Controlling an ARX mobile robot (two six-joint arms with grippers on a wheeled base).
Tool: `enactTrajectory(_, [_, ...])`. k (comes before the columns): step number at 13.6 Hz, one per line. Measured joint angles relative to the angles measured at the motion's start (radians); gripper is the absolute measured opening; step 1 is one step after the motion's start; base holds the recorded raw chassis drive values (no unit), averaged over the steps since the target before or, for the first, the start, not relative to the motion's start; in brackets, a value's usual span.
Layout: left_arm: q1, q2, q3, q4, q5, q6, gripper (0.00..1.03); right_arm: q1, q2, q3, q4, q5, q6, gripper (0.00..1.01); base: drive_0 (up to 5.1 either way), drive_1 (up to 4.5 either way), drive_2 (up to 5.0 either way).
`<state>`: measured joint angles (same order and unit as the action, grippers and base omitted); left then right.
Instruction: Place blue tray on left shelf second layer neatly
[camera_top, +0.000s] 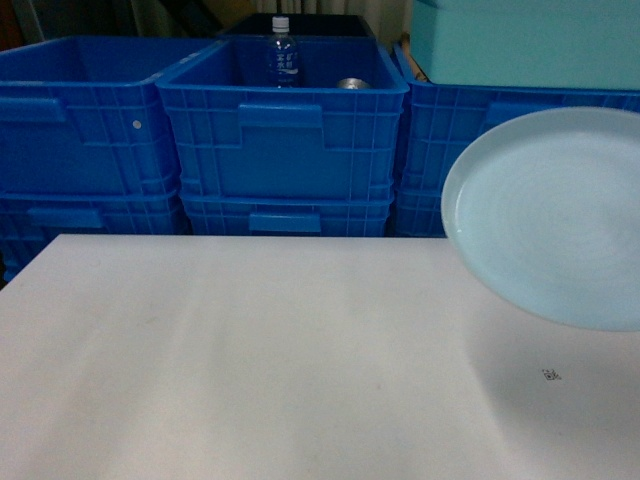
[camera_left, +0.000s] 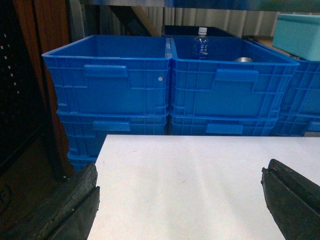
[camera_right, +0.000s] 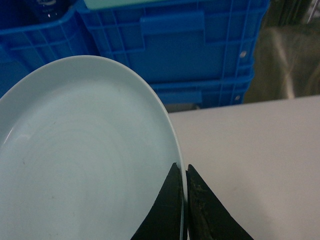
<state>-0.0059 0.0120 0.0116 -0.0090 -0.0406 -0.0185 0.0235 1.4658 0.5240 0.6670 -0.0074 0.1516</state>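
Observation:
The blue tray (camera_top: 548, 215) is a pale round dish held up above the white table (camera_top: 260, 360) at the right edge of the head view, tilted toward the camera. In the right wrist view the blue tray (camera_right: 85, 150) fills the left half, and my right gripper (camera_right: 184, 170) is shut on its rim, one black finger on each side. My left gripper (camera_left: 180, 192) hangs open over the table's left front part, with nothing between its fingers (camera_left: 75, 205). The left shelf is at the left edge of the left wrist view. Neither gripper shows in the head view.
Stacked dark-blue ribbed crates (camera_top: 285, 140) line the far edge of the table. A water bottle (camera_top: 283, 55) and a metal can (camera_top: 352, 84) stand in the middle crate. A teal box (camera_top: 520, 40) sits on the right crates. Dark wooden furniture (camera_left: 25, 100) stands left of the table.

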Motion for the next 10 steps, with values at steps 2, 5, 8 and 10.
enactTrajectory(2, [0.000, 0.000, 0.000, 0.000, 0.000, 0.000, 0.98, -0.024, -0.193, -0.084, 0.019, 0.029, -0.175, 0.02, 0.0, 0.00, 0.0])
enactTrajectory(5, [0.000, 0.000, 0.000, 0.000, 0.000, 0.000, 0.98, -0.003, -0.486, -0.190, -0.091, 0.050, -0.265, 0.02, 0.0, 0.00, 0.0])
enactTrajectory(8, [0.000, 0.000, 0.000, 0.000, 0.000, 0.000, 0.98, -0.046, -0.590, -0.253, -0.071, 0.034, -0.196, 0.02, 0.0, 0.00, 0.0])
enactTrajectory(10, [0.000, 0.000, 0.000, 0.000, 0.000, 0.000, 0.98, -0.092, -0.610, -0.283, -0.084, -0.001, -0.169, 0.02, 0.0, 0.00, 0.0])
